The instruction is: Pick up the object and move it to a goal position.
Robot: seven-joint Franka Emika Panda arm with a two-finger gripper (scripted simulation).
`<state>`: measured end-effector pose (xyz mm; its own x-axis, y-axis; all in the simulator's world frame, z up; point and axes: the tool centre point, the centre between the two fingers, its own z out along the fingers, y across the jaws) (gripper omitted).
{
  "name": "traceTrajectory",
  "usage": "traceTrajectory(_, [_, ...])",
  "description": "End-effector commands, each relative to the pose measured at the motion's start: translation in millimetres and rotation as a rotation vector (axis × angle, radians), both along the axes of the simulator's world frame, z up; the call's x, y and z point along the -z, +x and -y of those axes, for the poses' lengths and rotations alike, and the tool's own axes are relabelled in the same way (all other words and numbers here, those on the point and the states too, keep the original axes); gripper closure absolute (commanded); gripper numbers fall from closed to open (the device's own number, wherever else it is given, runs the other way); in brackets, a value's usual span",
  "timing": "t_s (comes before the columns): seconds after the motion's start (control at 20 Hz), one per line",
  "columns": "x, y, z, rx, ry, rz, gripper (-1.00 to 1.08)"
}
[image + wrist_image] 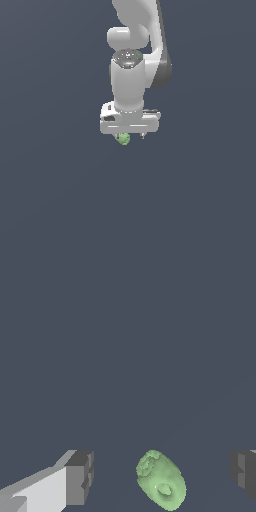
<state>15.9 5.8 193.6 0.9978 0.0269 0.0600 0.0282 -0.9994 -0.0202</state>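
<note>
The object [161,481] is a small light-green lumpy blob with a dimple on its side. In the wrist view it lies between the two dark fingertips [81,477], with a gap to each, so neither pad touches it. My gripper [162,473] is open around it. In the exterior view the object [123,138] peeks out just under the white hand, toward that view's left half of the gripper [131,136], and the hand hides only a little of it.
A plain dark grey-blue surface fills both views. The white arm rises to the upper edge of the exterior view.
</note>
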Motion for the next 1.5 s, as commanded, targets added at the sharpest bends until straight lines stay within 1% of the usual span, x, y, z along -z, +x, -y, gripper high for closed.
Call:
traceTrajectory(0.0, [-1,0,4,-0.004,-0.005,0.001,-0.92])
traceTrajectory(0.4, [-1,0,4,0.000,-0.004,0.000,-0.92])
traceTrajectory(0.75, [10,-8,6,0.066,-0.001,-0.007,-0.92])
traceTrajectory(1.1, [30,-25,11,0.202,0.004,-0.021,-0.92])
traceTrajectory(1.45, [58,-52,19,0.402,0.006,-0.040,-0.92])
